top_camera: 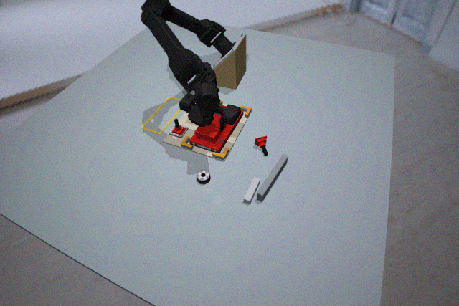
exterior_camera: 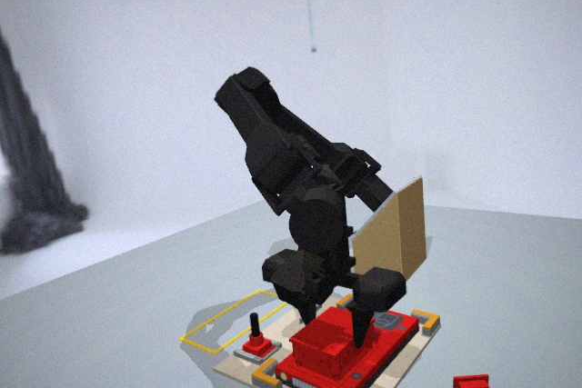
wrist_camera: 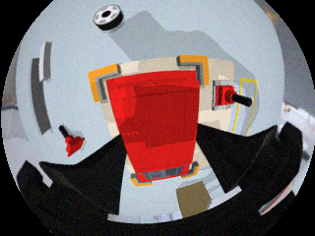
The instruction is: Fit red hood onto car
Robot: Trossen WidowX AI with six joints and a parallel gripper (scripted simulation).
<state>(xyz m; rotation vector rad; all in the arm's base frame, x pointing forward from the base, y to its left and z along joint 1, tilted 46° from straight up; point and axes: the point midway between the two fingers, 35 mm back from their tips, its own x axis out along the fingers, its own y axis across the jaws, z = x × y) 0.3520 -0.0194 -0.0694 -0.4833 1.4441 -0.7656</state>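
The red chassis (top_camera: 234,125) (exterior_camera: 405,323) (wrist_camera: 167,174) sits in the jig (top_camera: 222,153) (exterior_camera: 267,375) (wrist_camera: 143,65) between its orange corner brackets. The red hood (top_camera: 208,130) (exterior_camera: 317,356) (wrist_camera: 164,110) is upright over the engine area, its lower edge at or very close to the deck. My gripper (exterior_camera: 333,333) (wrist_camera: 159,131) is shut on the hood, one finger along each long side. The engine block, the pegs and the corner holes are hidden, so I cannot tell whether the pegs are in the holes or the hood is fully flat.
A small red part with a black stick (top_camera: 178,128) (exterior_camera: 255,342) (wrist_camera: 227,95) stands beside the chassis. A similar red part (top_camera: 261,142) (wrist_camera: 74,145), a wheel (top_camera: 203,175) (wrist_camera: 108,18) and two grey bars (top_camera: 272,177) (top_camera: 252,190) lie around. A tan box (top_camera: 232,73) (exterior_camera: 390,243) is behind.
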